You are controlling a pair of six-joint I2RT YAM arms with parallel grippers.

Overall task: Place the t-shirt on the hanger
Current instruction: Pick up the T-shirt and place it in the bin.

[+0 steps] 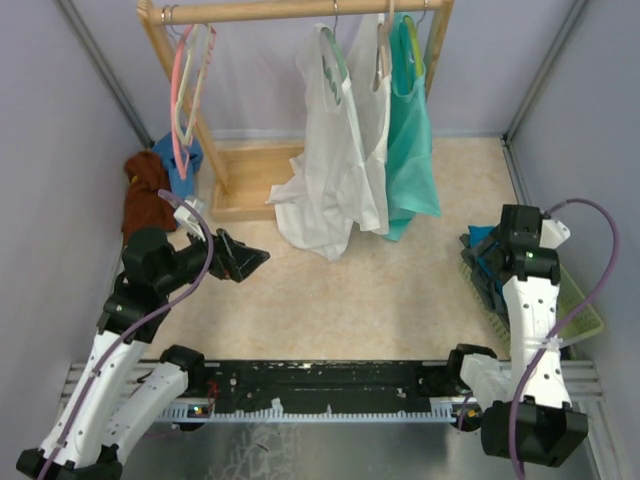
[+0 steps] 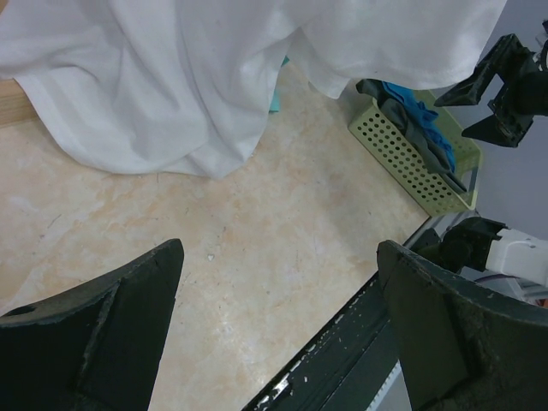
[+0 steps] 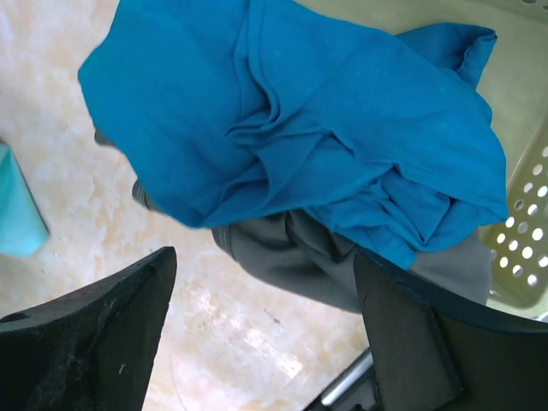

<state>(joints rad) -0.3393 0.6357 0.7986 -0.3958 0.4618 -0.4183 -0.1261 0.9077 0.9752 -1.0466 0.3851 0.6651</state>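
The deep blue t-shirt lies crumpled on a grey garment in the pale green basket at the right; it also shows as the blue t-shirt. My right gripper hangs open just over the basket's left end. Its right finger sits against the cloth edge and nothing lies between the jaws. A thin pale hanger seems to hang beside the pink hanger on the rail's left. My left gripper is open over bare floor, left of centre.
A wooden rack at the back carries white shirts and a mint tank top. A brown cloth and a small blue cloth lie by its left foot. The black base rail runs along the near edge.
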